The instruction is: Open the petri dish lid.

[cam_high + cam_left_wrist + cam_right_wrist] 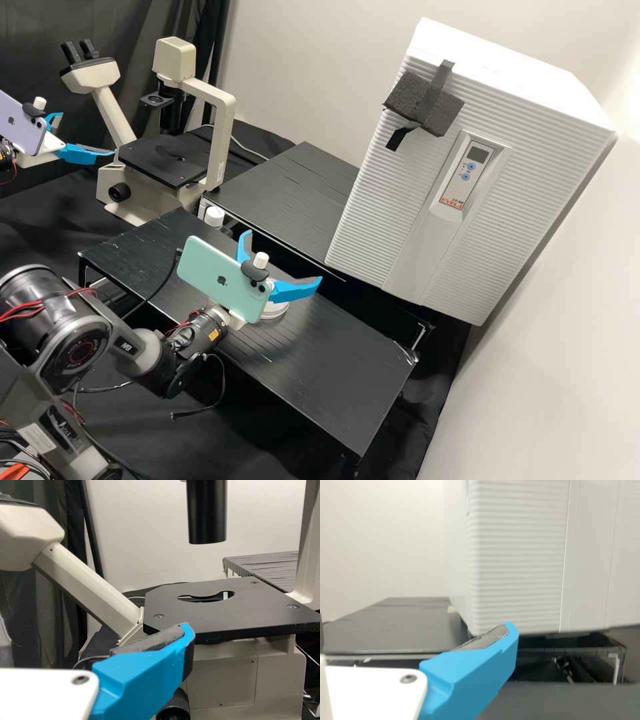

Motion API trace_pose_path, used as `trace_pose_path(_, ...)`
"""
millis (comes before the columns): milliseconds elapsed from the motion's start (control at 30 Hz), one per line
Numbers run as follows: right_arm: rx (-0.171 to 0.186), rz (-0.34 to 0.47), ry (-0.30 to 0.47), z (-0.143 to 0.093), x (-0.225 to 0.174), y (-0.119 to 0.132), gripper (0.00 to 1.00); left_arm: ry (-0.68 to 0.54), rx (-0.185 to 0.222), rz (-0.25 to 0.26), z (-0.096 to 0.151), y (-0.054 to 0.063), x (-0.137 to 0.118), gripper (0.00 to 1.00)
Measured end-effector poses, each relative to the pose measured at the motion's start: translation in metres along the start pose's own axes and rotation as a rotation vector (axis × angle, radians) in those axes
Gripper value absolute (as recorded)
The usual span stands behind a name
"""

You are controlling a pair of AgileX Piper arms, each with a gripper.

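1. Standing apart with nothing between them, the right gripper's (285,256) fingers point past the dish (274,311), which sits near them on the black stand (320,373), partly hidden by the phone (223,280).
2. The approach seems the step in hand; whether the lid is fully seated cannot be told.
3. Next, the open fingers should come down around the lid's rim, close lightly and lift straight up, leaving the base down.
4. Farther out, the left gripper (87,134), fingers also apart, is beside the microscope (217,137).
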Motion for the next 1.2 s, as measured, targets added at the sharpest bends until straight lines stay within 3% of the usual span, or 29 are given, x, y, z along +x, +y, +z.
trace_pose_path(300, -0.002, -0.028, -0.046, 0.009, -0.012, -0.006, 1.00, 0.000, 0.000, 0.000, 0.000, 0.000, 0.000, 1.00)
trace_pose_path(800, -0.011, -0.098, -0.031, 0.008, -0.014, -0.017, 1.00, 0.000, 0.000, 0.000, 0.000, 0.000, 0.000, 1.00)
trace_pose_path(1000, -0.040, -0.136, -0.043, 0.012, -0.012, -0.026, 1.00, 0.000, 0.000, 0.000, 0.000, 0.000, 0.000, 1.00)
trace_pose_path(1200, -0.043, -0.137, -0.042, 0.014, -0.011, -0.027, 1.00, 0.000, 0.000, 0.000, 0.000, 0.000, 0.000, 1.00)
